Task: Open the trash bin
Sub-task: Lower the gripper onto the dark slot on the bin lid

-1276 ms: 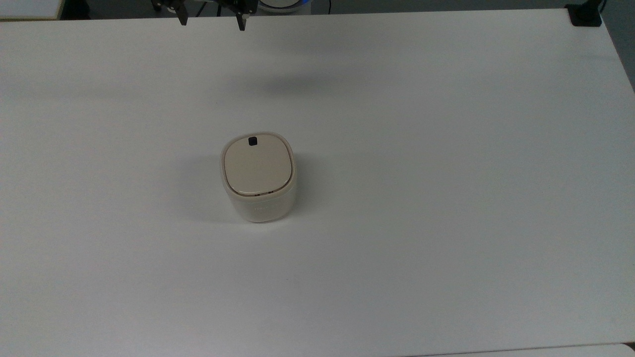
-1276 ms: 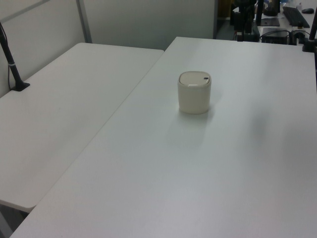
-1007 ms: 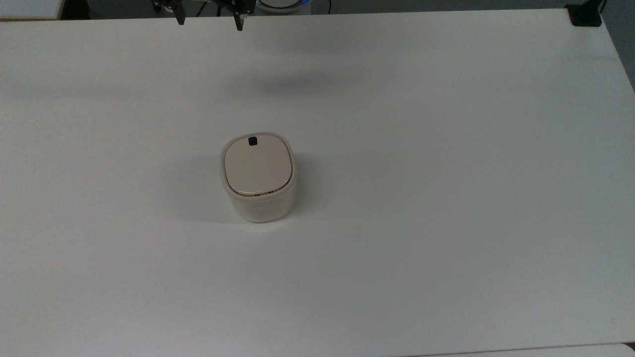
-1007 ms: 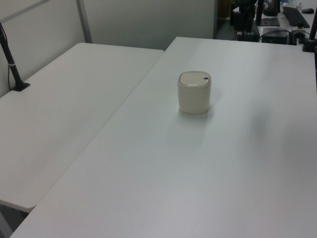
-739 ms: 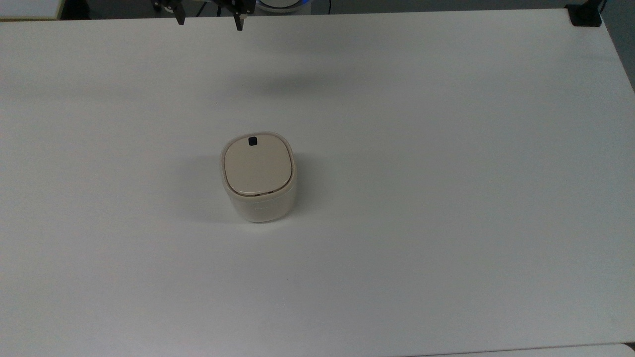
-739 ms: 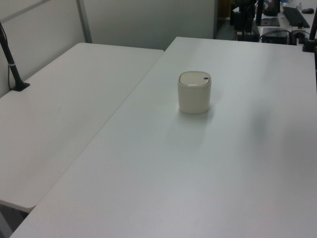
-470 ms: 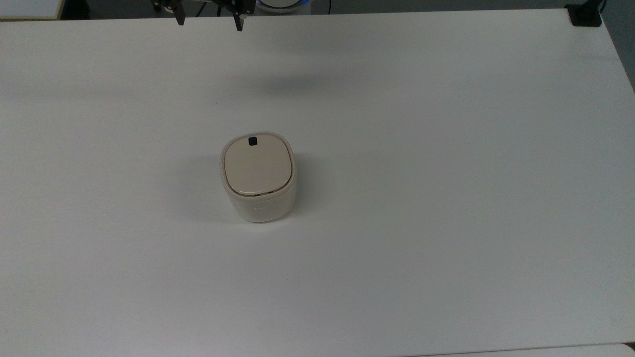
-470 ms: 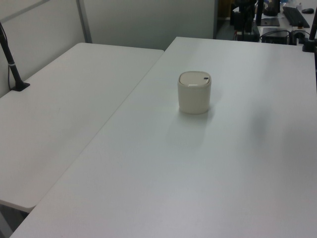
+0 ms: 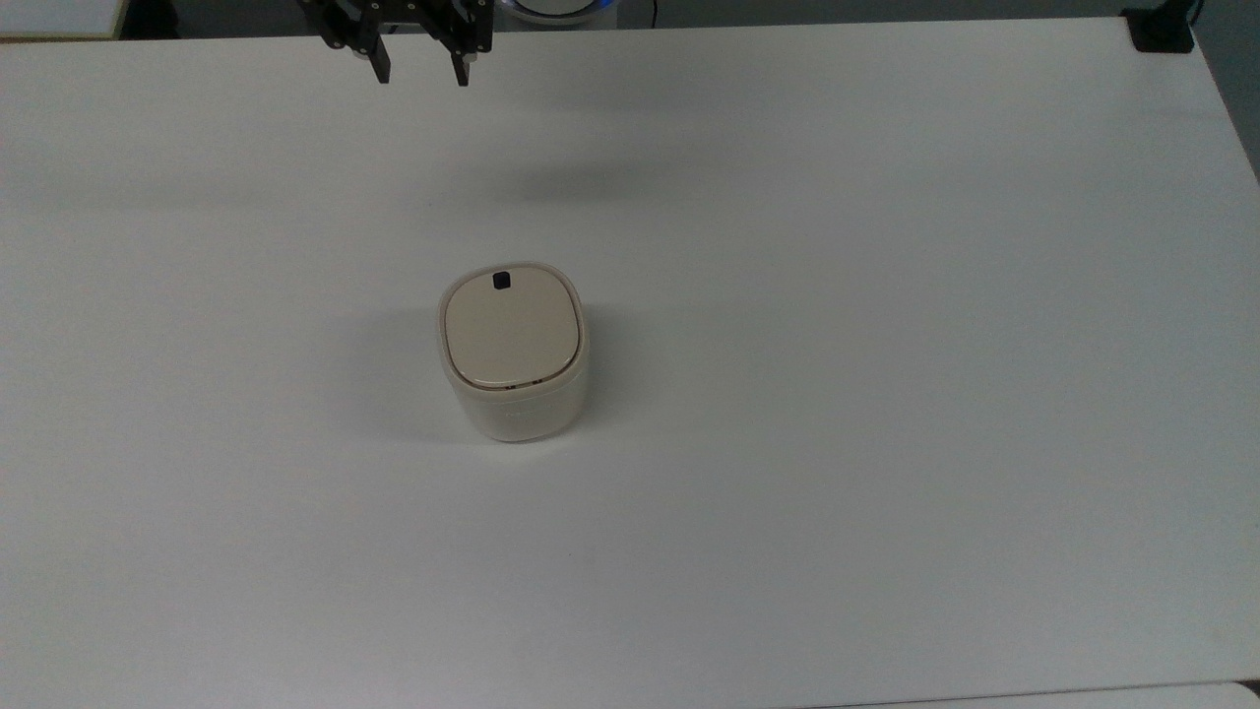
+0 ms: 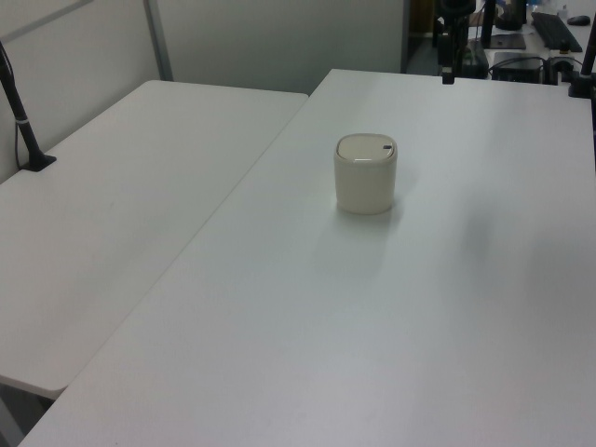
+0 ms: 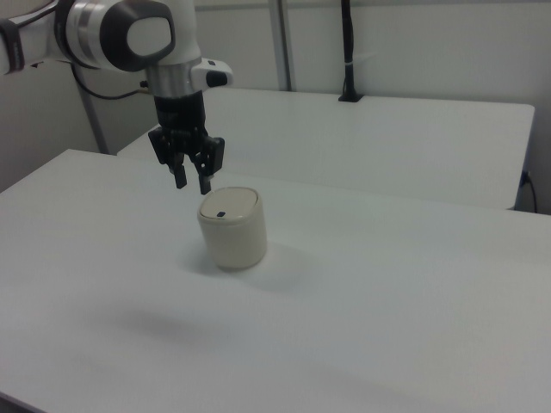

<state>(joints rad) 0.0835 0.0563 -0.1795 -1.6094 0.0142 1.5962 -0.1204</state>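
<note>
Top view: the trash bin point(image 9: 513, 353) is seen standing upright on the white table point(image 9: 886, 394), a little toward the top view's left of the middle. Its beige lid point(image 9: 510, 330) is shut and lies flat, and a small black square mark point(image 9: 501, 281) is seen near the lid edge that faces the top of the picture. The gripper point(image 9: 421, 74) is found at the upper edge, well apart from the bin and slightly toward the top view's left of it. Its two dark fingers point(image 9: 380, 67) are held apart with a clear gap between them, and nothing is held. A soft shadow point(image 9: 581, 182) is cast on the table between the gripper and the bin.

Left view: the bin point(image 10: 365, 174) is shown on the nearer of two white tables, with the second table point(image 10: 121, 186) set beside it on the left view's left. The lid point(image 10: 366, 147) is closed. The gripper point(image 10: 448, 70) is seen far back at the top edge, above the table's far end; how far its fingers are spread cannot be told from here.

Right view: the white arm point(image 11: 129, 34) is seen reaching in from the right view's upper left. The gripper point(image 11: 193, 181) is pointed downward, with its fingers point(image 11: 180, 177) moderately parted and empty. It hangs above the table, up and toward the right view's left of the bin point(image 11: 232, 227), not touching it. The black mark point(image 11: 221, 214) is turned toward the gripper's side.
</note>
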